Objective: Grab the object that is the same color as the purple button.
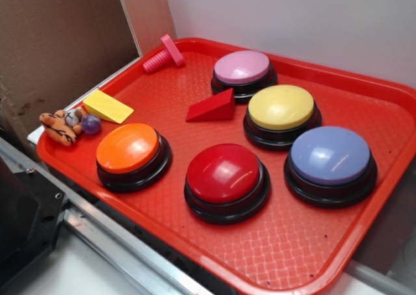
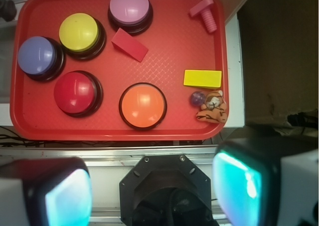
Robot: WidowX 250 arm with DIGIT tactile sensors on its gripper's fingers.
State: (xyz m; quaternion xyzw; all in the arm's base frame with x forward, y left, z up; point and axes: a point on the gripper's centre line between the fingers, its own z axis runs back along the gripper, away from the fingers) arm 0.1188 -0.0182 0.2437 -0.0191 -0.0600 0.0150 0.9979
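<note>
The tiny dark-purple ball [image 1: 91,124] lies at the red tray's left corner, touching the orange tiger toy [image 1: 60,127]; in the wrist view the ball [image 2: 198,98] sits just left of the tiger [image 2: 213,108]. The purple button [image 1: 330,157] stands at the tray's right; in the wrist view it [image 2: 36,55] is at the left. My gripper [image 2: 152,186] is open and empty, high above the robot base, well clear of the tray; its two pads [image 2: 239,183] frame the bottom of the wrist view. The gripper does not show in the exterior view.
On the red tray [image 1: 292,243] stand orange [image 1: 128,147], red [image 1: 224,173], yellow [image 1: 281,108] and pink [image 1: 242,67] buttons, a yellow wedge [image 1: 108,106], a red wedge [image 1: 212,106] and a pink bolt [image 1: 164,55]. A metal rail [image 1: 130,249] runs along the front; cardboard [image 1: 58,41] at the left.
</note>
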